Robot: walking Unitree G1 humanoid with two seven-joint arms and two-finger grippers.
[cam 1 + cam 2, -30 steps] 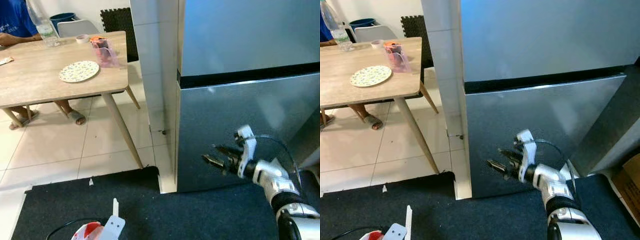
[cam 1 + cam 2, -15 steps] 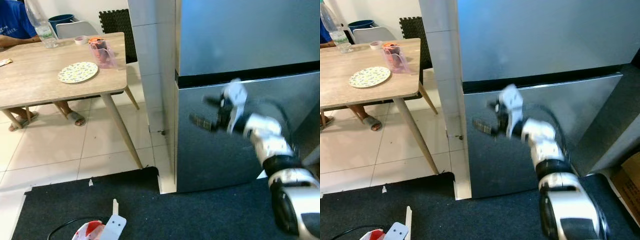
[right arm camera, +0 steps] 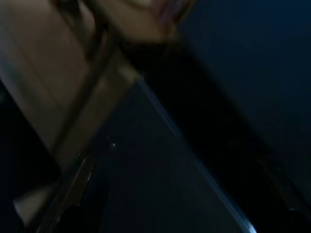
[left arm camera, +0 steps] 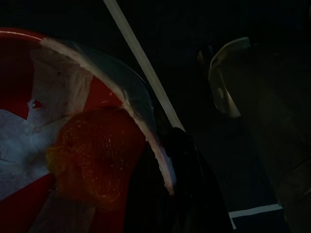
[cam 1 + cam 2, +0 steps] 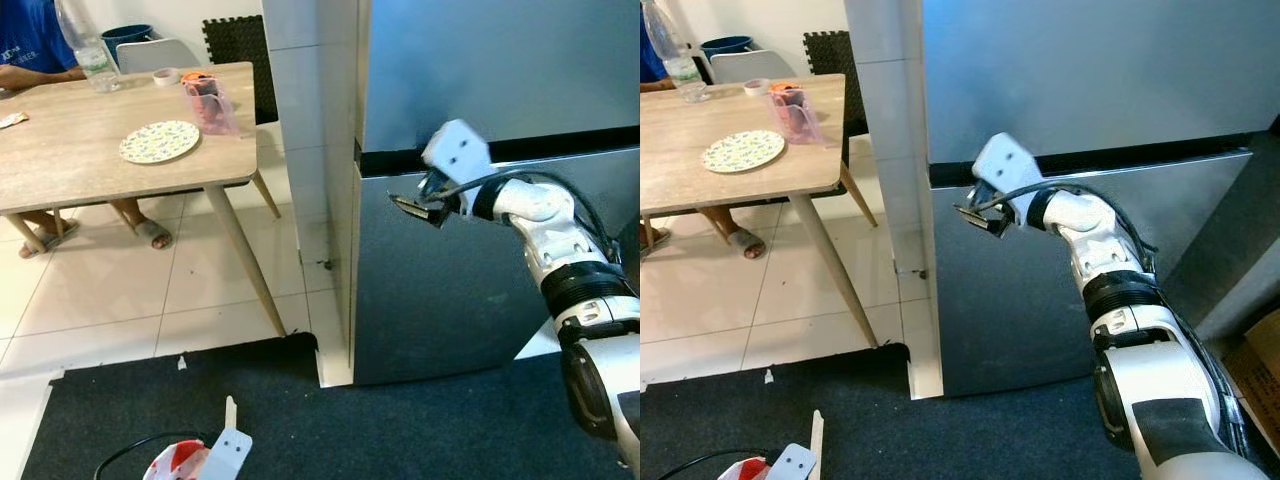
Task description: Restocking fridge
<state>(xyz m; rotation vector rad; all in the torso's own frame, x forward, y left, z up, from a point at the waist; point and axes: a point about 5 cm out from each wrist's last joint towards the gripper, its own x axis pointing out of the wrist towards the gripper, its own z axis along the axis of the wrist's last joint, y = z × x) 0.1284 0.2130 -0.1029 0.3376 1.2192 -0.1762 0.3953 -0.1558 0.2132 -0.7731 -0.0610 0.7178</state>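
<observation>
Fridge (image 5: 480,90) stands closed, silver, two doors split by a dark seam, beside a tiled pillar (image 5: 305,120). Wooden table (image 5: 60,160) off to the robot's left carries a patterned plate (image 5: 158,141), pink pitcher (image 5: 208,104) and clear bottle (image 5: 85,45). Right gripper (image 5: 412,208) raised against the lower door's top edge, just under the seam; finger spacing cannot be told. Left gripper (image 5: 225,448) low over the dark mat, at the rim of a red-and-white bowl (image 4: 58,145); fingers unreadable.
</observation>
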